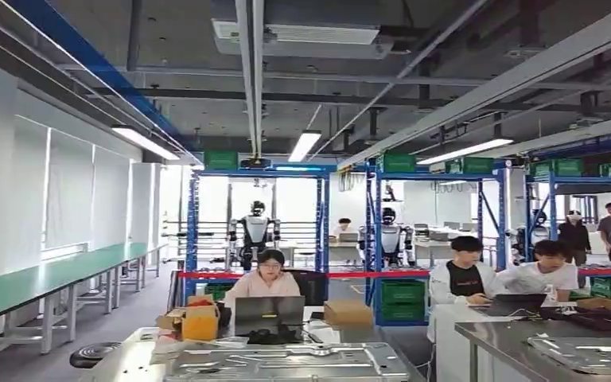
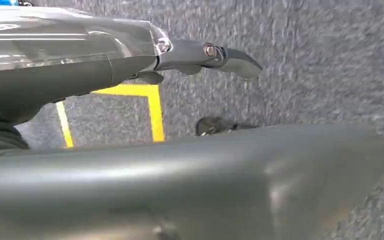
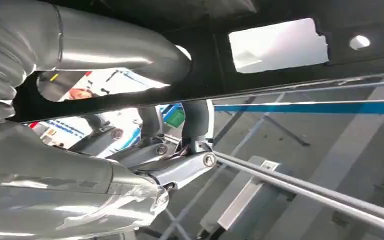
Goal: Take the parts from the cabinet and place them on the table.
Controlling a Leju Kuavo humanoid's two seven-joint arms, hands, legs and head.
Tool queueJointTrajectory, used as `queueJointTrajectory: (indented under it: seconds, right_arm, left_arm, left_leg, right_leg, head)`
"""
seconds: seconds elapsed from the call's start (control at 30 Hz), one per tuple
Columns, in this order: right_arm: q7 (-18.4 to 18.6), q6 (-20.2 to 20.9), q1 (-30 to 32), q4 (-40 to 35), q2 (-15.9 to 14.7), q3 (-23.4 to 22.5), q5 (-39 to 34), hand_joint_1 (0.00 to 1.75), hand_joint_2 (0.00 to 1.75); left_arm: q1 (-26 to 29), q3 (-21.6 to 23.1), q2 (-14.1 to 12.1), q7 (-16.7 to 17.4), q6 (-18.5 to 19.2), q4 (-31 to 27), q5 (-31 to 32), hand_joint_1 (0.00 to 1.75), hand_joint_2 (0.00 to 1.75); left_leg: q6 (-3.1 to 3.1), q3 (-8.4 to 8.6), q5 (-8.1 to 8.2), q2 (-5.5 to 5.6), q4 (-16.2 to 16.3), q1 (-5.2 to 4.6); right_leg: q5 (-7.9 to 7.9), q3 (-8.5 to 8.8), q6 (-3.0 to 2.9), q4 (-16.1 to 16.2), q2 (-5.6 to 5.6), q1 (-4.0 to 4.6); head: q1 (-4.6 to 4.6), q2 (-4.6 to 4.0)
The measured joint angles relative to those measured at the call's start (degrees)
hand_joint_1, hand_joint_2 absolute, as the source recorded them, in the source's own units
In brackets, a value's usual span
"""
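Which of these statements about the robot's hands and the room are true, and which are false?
1. The left hand is above grey carpet marked with yellow tape. True.
2. The left hand holds a metal part. False: it holds nothing, and its fingers are apart.
3. The right hand grips a dark panel that has cut-out openings. True.
4. The long bench at the left of the head view has a red top. False: its top is green.
5. A person in the middle of the head view sits behind an open laptop. True.
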State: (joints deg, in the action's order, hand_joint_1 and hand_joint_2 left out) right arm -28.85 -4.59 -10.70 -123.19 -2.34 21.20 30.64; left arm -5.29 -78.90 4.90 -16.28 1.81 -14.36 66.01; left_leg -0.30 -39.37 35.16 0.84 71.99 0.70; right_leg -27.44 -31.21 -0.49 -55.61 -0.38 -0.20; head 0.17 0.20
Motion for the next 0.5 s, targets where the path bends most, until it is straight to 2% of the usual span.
queueJointTrajectory:
  seconds: [0.03, 0.07, 0.1, 0.17, 0.2, 0.23, 0.27, 0.33, 0.37, 0.4, 0.43, 0.5]
  right_arm:
    - [-0.02, 0.00, 0.07, 0.02, 0.00, 0.00, -0.02, 1.75, 1.75]
    - [-0.09, 0.02, 0.14, 0.00, 0.02, 0.00, -0.04, 1.75, 1.75]
    - [-0.09, 0.09, 0.16, 0.00, 0.02, 0.00, -0.07, 1.75, 1.75]
    - [-0.11, 0.17, 0.13, 0.00, 0.04, -0.04, -0.11, 1.75, 1.75]
    - [-0.17, 0.17, 0.13, 0.00, 0.04, -0.04, -0.13, 1.75, 1.75]
    - [-0.18, 0.26, 0.04, -0.02, 0.07, -0.11, -0.15, 1.75, 1.75]
    - [-0.24, 0.33, 0.05, -0.04, 0.07, -0.11, -0.20, 1.75, 1.75]
    - [-0.24, 0.35, 0.06, -0.04, 0.07, -0.15, -0.24, 1.75, 1.75]
    - [-0.24, 0.35, 0.04, -0.06, 0.07, -0.15, -0.24, 1.75, 1.75]
    - [-0.24, 0.35, 0.00, -0.09, 0.07, -0.18, -0.24, 1.75, 1.75]
    - [-0.33, 0.35, -0.14, -0.17, 0.07, -0.24, -0.26, 1.75, 1.75]
    - [-0.35, 0.35, 0.02, -0.15, 0.07, -0.37, -0.28, 1.75, 1.75]
  left_arm:
    - [0.14, 0.00, -0.04, 0.00, 0.02, 0.00, 0.00, 0.00, 1.75]
    - [0.25, 0.00, -0.07, -0.04, 0.06, 0.00, 0.02, 0.00, 1.75]
    - [0.27, 0.00, -0.20, -0.11, 0.07, 0.00, 0.00, 0.00, 1.75]
    - [0.24, 0.00, -0.24, -0.20, 0.13, 0.00, 0.00, 0.00, 1.75]
    - [0.25, 0.00, -0.20, -0.24, 0.20, 0.02, 0.00, 0.00, 1.75]
    - [0.11, 0.02, -0.18, -0.26, 0.20, 0.02, 0.00, 0.00, 1.75]
    - [0.02, 0.00, -0.18, -0.26, 0.20, 0.02, 0.00, 0.00, 1.75]
    - [0.12, 0.00, -0.18, -0.28, 0.20, 0.02, 0.00, 0.00, 1.75]
    - [0.18, 0.00, -0.20, -0.28, 0.22, 0.02, 0.00, 0.00, 1.75]
    - [0.18, 0.00, -0.24, -0.31, 0.20, 0.00, -0.02, 0.00, 1.75]
    - [0.08, 0.00, -0.28, -0.31, 0.22, 0.00, -0.04, 0.00, 1.75]
    - [0.06, 0.00, -0.28, -0.31, 0.37, 0.00, -0.04, 0.00, 1.75]
  left_leg:
    - [-0.28, -1.81, 0.43, -0.02, 2.97, 0.15]
    - [-0.52, -2.33, -0.55, -0.08, 3.17, 0.33]
    - [-0.66, -1.33, -2.91, -0.19, 0.39, 0.48]
    - [-0.96, 2.87, -8.48, -0.47, -9.00, 0.72]
    - [-1.06, 4.38, -9.02, -0.79, -11.89, 0.83]
    - [-0.60, 5.02, -8.23, -0.76, -13.16, 0.55]
    - [0.15, 4.78, -7.97, -0.76, -12.83, 0.49]
    - [1.03, 4.80, -7.52, -0.68, -12.75, 0.28]
    - [1.37, 5.34, -7.48, -0.57, -12.90, 0.50]
    - [1.76, 5.78, -7.27, -0.57, -13.06, 0.53]
    - [2.11, 6.01, -7.03, -0.55, -13.06, 0.50]
    - [2.52, 6.49, -6.48, -0.52, -13.06, 0.24]
  right_leg:
    - [-0.17, 0.11, 0.05, -0.04, -0.01, -0.01]
    - [-0.39, 0.35, 0.16, -0.05, 0.02, -0.08]
    - [-0.71, 0.75, 0.44, -0.08, 0.05, -0.19]
    - [-1.61, 1.69, 1.07, -0.39, 0.05, -0.53]
    - [-2.09, 1.93, 1.52, -0.46, 0.02, -0.46]
    - [-2.48, 1.82, 2.00, -0.99, 0.14, -0.07]
    - [-2.51, 1.80, 2.13, -0.87, 0.12, -0.07]
    - [-2.67, 2.12, 2.51, -0.91, 0.07, -0.21]
    - [-2.88, 2.22, 2.78, -1.03, 0.08, -0.31]
    - [-3.47, 1.92, 2.98, -2.62, 0.12, -0.40]
    - [-4.92, 0.05, 3.12, -6.03, 0.12, -0.40]
    - [-8.55, -5.50, 3.35, -15.42, 0.12, -0.38]
  head:
    - [0.00, 0.00]
    - [0.00, 0.00]
    - [0.00, 0.00]
    - [0.00, 0.00]
    - [0.02, 0.00]
    - [0.02, 0.00]
    - [0.00, 0.00]
    - [0.00, 0.00]
    - [-0.02, 0.00]
    - [0.00, 0.02]
    - [0.00, 0.00]
    - [-0.02, 0.00]
